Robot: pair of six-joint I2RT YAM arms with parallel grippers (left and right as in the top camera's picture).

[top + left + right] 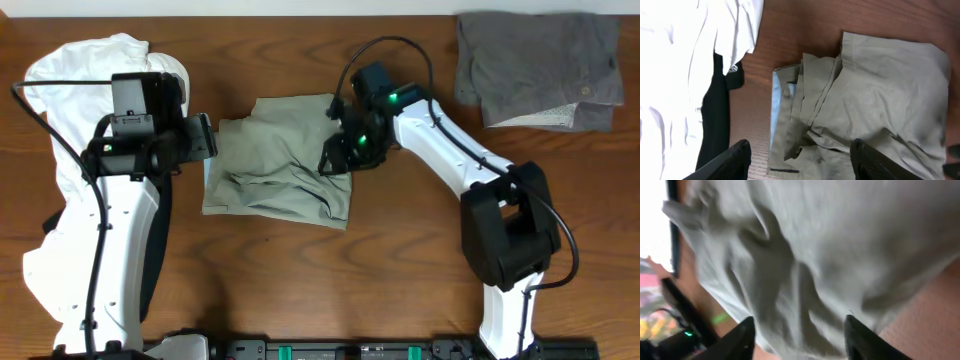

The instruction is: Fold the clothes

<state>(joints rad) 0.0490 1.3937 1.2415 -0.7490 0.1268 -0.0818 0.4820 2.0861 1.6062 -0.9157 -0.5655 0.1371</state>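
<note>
Wrinkled olive-tan cotton shorts (280, 172) folded on brown wooden surface (400, 280). Left tool (799, 159) spread wide at shorts' left edge. Right tool (797, 337) spread wide over shorts' right edge.

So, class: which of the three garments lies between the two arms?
The khaki shorts, mid-table; the white T-shirt lies far left, the grey shorts top right.

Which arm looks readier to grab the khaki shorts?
Probably the right: the right gripper, open, sits close over the shorts; the left gripper hangs open farther from their waistband.
</note>
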